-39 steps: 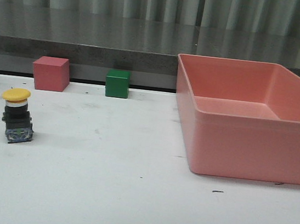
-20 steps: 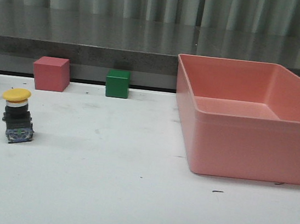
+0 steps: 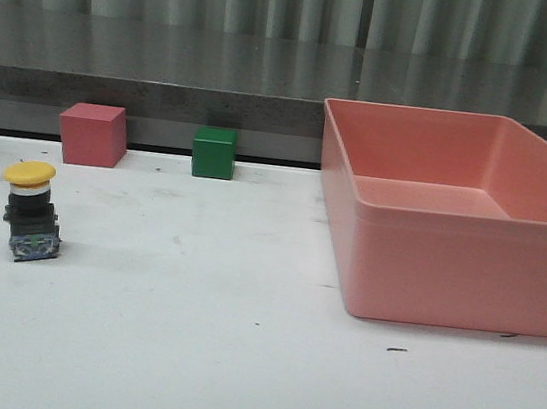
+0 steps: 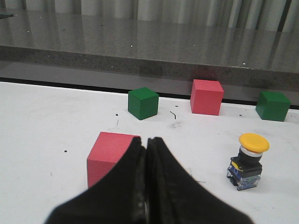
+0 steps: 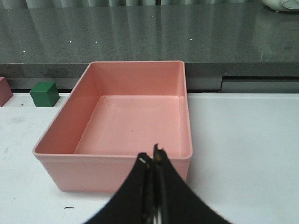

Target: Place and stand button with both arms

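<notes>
button (image 3: pixel 31 209) upright on table (image 3: pixel 233 361) | both arms' jaws clenched, empty

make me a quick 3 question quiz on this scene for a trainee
1. True or false: the button stands upright on the table, yellow cap up.
2. What lies inside the pink bin? A) the button B) a green cube C) nothing
3. In the wrist views, how do the left gripper and right gripper stand, open or shut?

Key:
1. True
2. C; the nearest green cube sits outside it on the table.
3. Both shut, holding nothing.
</notes>
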Motion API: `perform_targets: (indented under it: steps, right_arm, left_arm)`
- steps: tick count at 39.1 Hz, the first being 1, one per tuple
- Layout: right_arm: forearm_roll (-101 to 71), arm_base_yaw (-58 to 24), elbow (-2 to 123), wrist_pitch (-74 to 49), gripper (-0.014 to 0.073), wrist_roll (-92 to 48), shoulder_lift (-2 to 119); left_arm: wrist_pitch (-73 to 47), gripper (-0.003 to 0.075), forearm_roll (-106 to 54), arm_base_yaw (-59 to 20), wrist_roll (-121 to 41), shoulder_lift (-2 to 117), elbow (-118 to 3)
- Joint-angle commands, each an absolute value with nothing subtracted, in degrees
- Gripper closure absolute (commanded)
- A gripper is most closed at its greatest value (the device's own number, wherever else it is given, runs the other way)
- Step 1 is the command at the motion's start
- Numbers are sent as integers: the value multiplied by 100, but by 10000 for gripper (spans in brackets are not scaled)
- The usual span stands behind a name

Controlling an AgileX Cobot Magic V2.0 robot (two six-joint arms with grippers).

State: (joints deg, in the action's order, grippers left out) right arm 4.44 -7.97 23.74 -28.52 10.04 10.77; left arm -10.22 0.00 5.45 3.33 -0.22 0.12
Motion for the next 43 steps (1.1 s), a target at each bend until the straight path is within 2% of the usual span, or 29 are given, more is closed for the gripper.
perform_targets:
  steps: [1, 27, 37, 43]
  right_arm:
    - [518, -774, 2520, -2369, 664, 943, 1142]
    - [742, -774, 2452, -2241, 664, 943, 1142]
    - [503, -767, 1060, -1012, 664, 943, 473]
    - [299, -767, 243, -921, 664, 938, -128]
  left_arm:
    - [-524, 740, -46, 549, 343, -163, 61]
    - [-524, 740, -46, 549, 343, -163, 61]
    - [-524, 740, -46, 549, 343, -163, 61]
    - [-524, 741, -46, 549, 343, -163, 61]
